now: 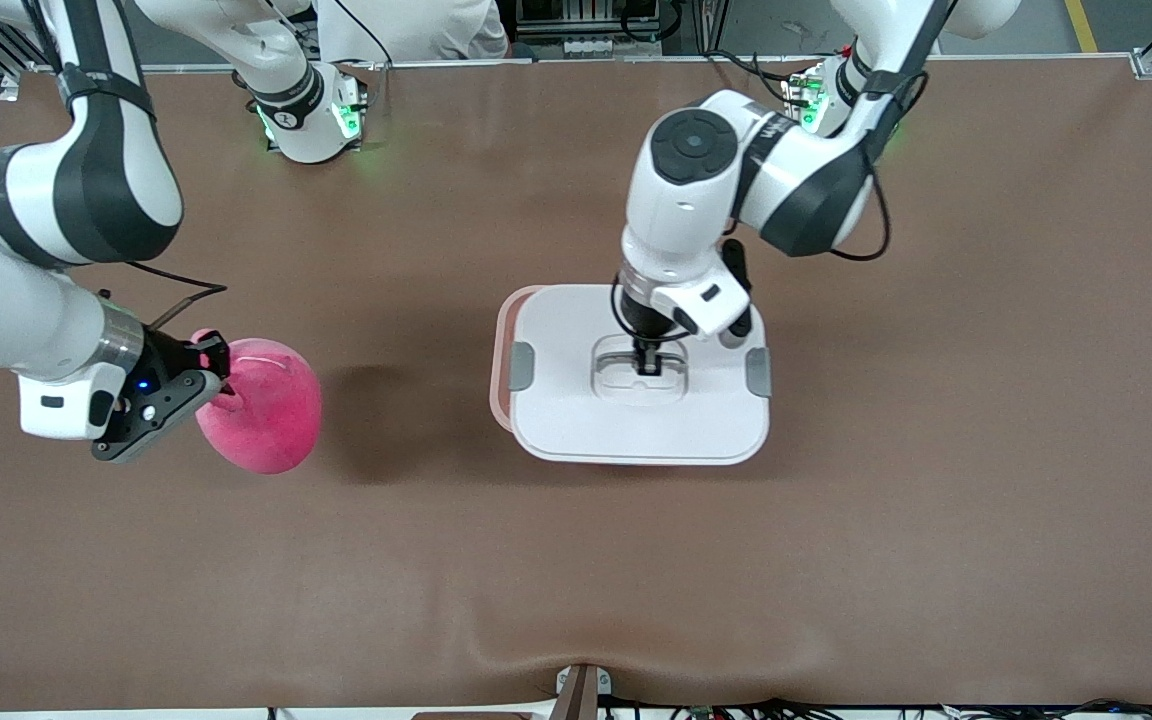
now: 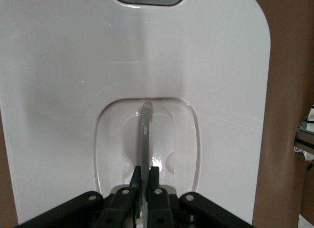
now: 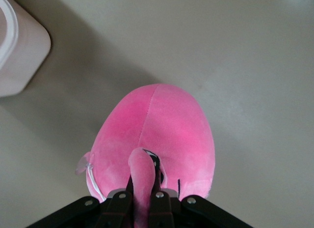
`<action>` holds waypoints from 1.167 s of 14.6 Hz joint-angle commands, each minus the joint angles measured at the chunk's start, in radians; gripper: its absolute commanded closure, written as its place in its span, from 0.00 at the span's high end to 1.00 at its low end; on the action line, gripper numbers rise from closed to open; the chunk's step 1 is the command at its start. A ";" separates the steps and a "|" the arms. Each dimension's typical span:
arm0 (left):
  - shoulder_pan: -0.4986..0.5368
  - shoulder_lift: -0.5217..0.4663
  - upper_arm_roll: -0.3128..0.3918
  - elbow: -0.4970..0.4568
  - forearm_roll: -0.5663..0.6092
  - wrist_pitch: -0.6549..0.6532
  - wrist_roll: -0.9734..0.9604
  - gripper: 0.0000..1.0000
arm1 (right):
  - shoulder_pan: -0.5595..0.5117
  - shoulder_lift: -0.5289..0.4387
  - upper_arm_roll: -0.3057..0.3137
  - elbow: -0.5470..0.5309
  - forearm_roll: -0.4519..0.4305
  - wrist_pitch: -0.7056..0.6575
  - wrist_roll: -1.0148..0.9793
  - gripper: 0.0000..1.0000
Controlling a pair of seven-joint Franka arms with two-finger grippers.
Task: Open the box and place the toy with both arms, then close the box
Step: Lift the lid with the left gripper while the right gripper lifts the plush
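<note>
Pink plush toy (image 1: 261, 405), soft and light, hangs mid-left, pinched by the right claw (image 1: 219, 368). Centre-frame, the left claw (image 1: 647, 362) is clamped on the lid handle (image 2: 144, 139) of the box (image 1: 636, 375): rigid, probably slippery.

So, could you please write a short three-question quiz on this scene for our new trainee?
1. True or false: the lid is on the box.
2. What does the left gripper have its fingers shut on?
3. The right gripper pinches: A) a grey clip B) the toy C) nothing

Key:
1. False
2. The lid's handle
3. B
</note>
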 commanded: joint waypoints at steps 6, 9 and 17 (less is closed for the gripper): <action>0.131 -0.093 -0.012 -0.031 0.006 -0.096 0.165 0.00 | 0.215 -0.009 -0.001 0.067 0.006 -0.035 0.431 0.00; 0.179 -0.119 -0.013 -0.061 0.005 -0.096 0.196 0.00 | 0.322 0.000 -0.002 0.117 0.004 -0.035 0.663 0.00; 0.302 -0.266 -0.013 -0.277 -0.086 -0.018 0.415 0.00 | 0.454 0.163 -0.002 0.300 0.076 -0.027 0.904 0.00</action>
